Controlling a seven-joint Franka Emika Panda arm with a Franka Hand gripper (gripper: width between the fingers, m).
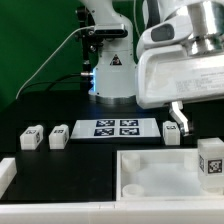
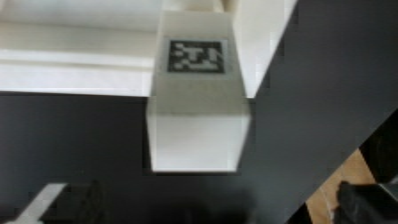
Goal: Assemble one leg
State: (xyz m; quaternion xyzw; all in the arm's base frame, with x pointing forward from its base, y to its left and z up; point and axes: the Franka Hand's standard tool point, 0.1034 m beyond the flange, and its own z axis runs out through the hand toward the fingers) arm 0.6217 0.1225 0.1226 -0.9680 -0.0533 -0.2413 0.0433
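Note:
A leg (image 2: 196, 110), a white stubby block with a square marker, stands upright on the tray's corner just ahead of my fingertips; in the exterior view it (image 1: 172, 132) stands at the tray's right side. My gripper (image 1: 180, 118) hangs right above it, open and empty. In the wrist view the gripper (image 2: 205, 205) shows one dark finger in each lower corner, with the leg not between them. Another leg (image 1: 209, 160) sits by the tray's far edge. Two more legs (image 1: 31, 137) (image 1: 57, 136) lie at the exterior view's left.
The large white tray (image 1: 150, 160) fills the front right; its edge (image 2: 71, 60) shows behind the leg in the wrist view. The marker board (image 1: 112, 128) lies mid-table. A white part (image 1: 5, 175) sits front left. The robot base (image 1: 110, 70) stands behind.

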